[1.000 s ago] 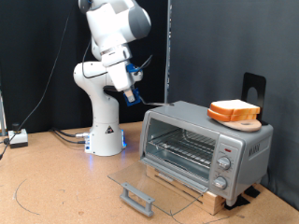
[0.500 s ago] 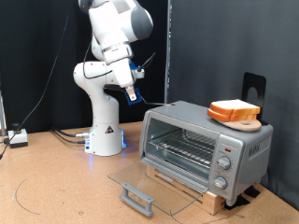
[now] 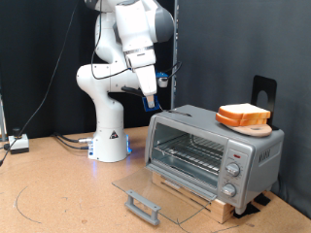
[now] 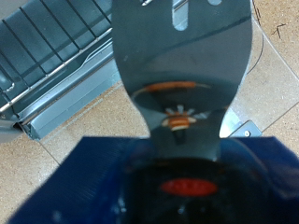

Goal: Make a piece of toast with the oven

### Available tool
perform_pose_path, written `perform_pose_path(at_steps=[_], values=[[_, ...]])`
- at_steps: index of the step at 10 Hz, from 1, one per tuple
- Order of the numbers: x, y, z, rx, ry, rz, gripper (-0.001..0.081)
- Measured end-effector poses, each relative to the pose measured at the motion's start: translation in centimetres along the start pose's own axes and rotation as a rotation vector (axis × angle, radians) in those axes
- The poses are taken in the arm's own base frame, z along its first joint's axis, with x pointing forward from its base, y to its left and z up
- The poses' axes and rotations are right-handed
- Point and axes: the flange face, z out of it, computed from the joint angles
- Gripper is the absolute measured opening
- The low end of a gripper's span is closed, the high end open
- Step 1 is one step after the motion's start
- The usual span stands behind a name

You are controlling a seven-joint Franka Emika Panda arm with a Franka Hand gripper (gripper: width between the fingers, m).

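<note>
The silver oven (image 3: 214, 153) stands at the exterior view's right, its glass door (image 3: 146, 194) folded down flat and its wire rack (image 3: 190, 153) bare. Bread slices (image 3: 243, 115) with orange-brown crust lie on a round wooden board on the oven's roof; I cannot tell the slices apart. My gripper (image 3: 151, 97) hangs in the air just left of the oven's top corner, with a metal spatula (image 4: 182, 65) reaching out from it. In the wrist view the slotted blade hangs over the rack (image 4: 47, 47) and the open door. The blue fingers themselves show at the bottom.
The oven sits on a low wooden stand (image 3: 194, 196) on the brown table. The arm's white base (image 3: 109, 136) stands behind, to the left. A black upright holder (image 3: 264, 92) is behind the bread. Cables and a small box (image 3: 17, 144) lie at the far left.
The arm has swung toward the exterior view's right, carrying the gripper and spatula closer to the oven's upper left corner. The bread and the oven door have not moved.
</note>
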Motion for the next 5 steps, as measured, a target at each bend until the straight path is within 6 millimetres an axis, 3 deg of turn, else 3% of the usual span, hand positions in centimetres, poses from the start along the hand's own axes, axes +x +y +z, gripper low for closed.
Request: perform_pose_path(at_steps=[5], values=[[1.3, -1.0, 0.3, 0.014, 0.014, -0.007, 0.0394]])
